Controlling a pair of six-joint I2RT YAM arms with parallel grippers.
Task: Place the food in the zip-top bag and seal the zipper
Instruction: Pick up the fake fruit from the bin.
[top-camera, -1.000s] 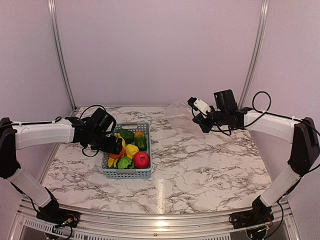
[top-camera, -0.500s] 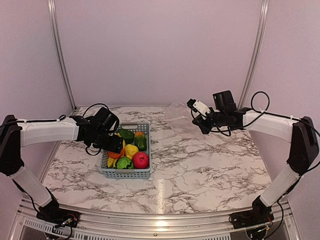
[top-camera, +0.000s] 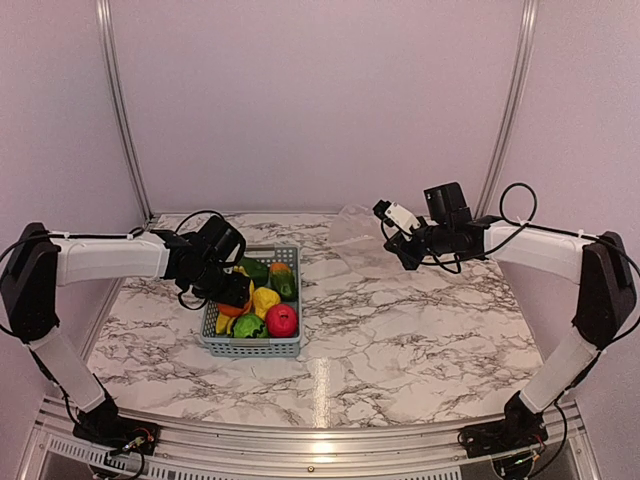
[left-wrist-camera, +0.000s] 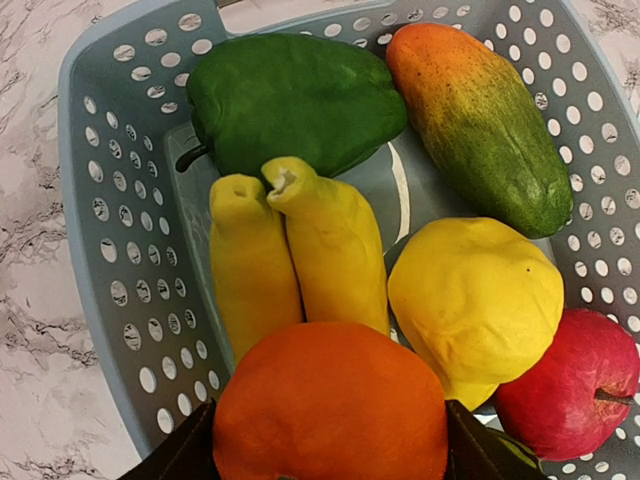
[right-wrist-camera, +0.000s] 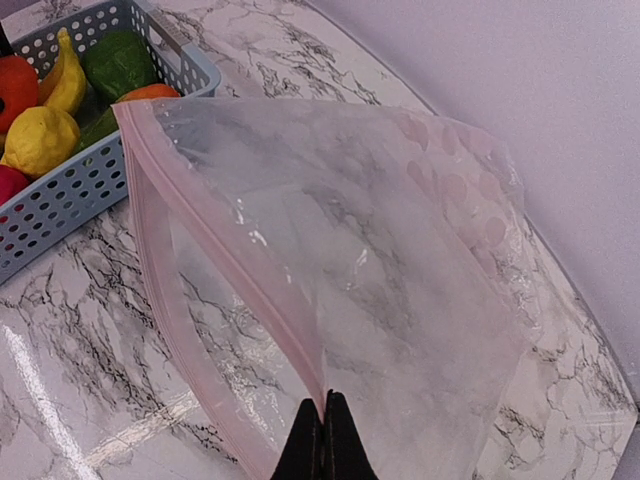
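My left gripper (top-camera: 226, 294) is over the left side of the basket and is closing on the orange (left-wrist-camera: 330, 402), with a dark finger on each side of it. Under it lie two yellow bananas (left-wrist-camera: 290, 250), a green pepper (left-wrist-camera: 290, 100), a green-and-orange fruit (left-wrist-camera: 480, 130), a yellow lemon-like fruit (left-wrist-camera: 475, 300) and a red apple (left-wrist-camera: 575, 385). My right gripper (right-wrist-camera: 323, 402) is shut on the mouth edge of the clear zip-top bag (right-wrist-camera: 400, 250) and holds it up at the back right (top-camera: 355, 232). Its pinkish zipper strip (right-wrist-camera: 215, 240) shows, and the mouth gapes open.
The grey-blue basket (top-camera: 252, 347) stands left of centre on the marble table; it also shows in the left wrist view (left-wrist-camera: 120, 250) and the right wrist view (right-wrist-camera: 80, 190). Metal frame posts stand at the back corners. A wall is close behind the bag.
My left gripper has shifted a little to the right and farther back over the basket, now closing on the orange. The right gripper with the bag has barely moved.
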